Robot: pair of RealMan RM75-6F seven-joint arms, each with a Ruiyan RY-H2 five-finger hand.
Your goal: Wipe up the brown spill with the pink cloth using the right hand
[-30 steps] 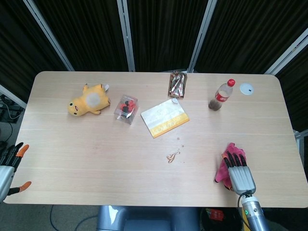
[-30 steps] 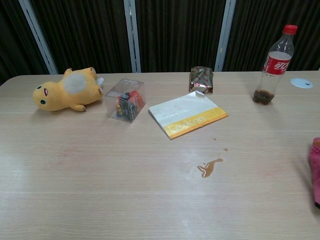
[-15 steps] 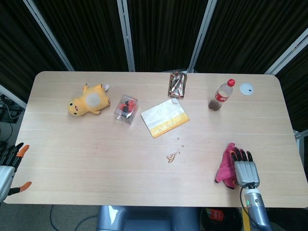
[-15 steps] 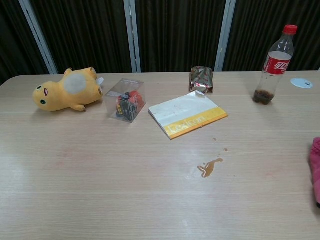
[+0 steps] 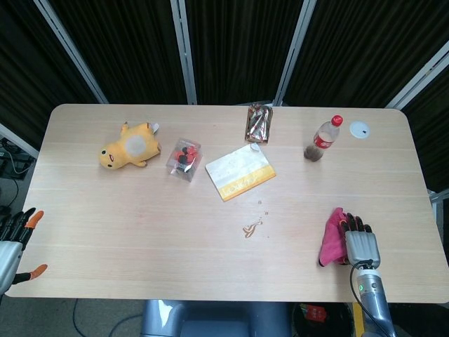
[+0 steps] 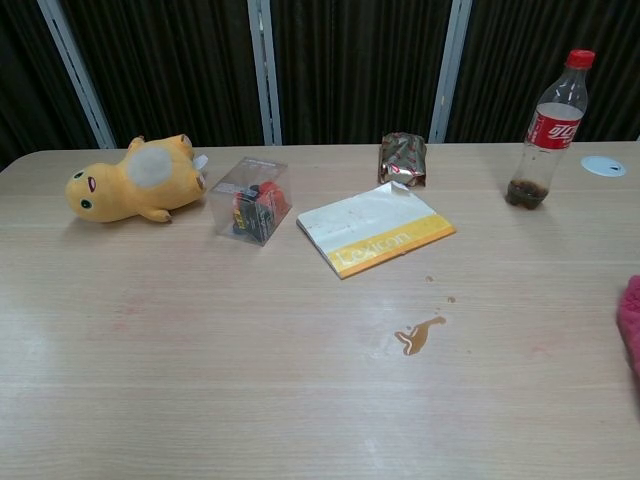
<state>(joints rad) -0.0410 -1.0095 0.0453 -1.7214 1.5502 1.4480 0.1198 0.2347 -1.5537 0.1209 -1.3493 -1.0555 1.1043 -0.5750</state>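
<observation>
The brown spill (image 5: 251, 228) is a small puddle with a few droplets behind it, near the table's middle; the chest view shows the spill (image 6: 418, 334) too. Right of it, by the front right corner, lies the crumpled pink cloth (image 5: 331, 236), cut off at the chest view's right edge as a pink strip (image 6: 630, 318). My right hand (image 5: 359, 241) lies flat at the cloth's right edge, fingers starting to curl; whether they touch the cloth I cannot tell. My left hand (image 5: 15, 239) hovers off the table's front left corner, fingers apart and empty.
Behind the spill lie a white-and-yellow booklet (image 5: 240, 171), a clear box of small items (image 5: 184, 159), a yellow plush toy (image 5: 130, 147) and a foil snack bag (image 5: 258, 122). A cola bottle (image 5: 323, 137) and a white disc (image 5: 359, 129) stand at the back right.
My right hand has slid right and forward, away from the front edge, off the top of the pink cloth to its right side. The cloth has barely shifted. The left hand stayed put.
</observation>
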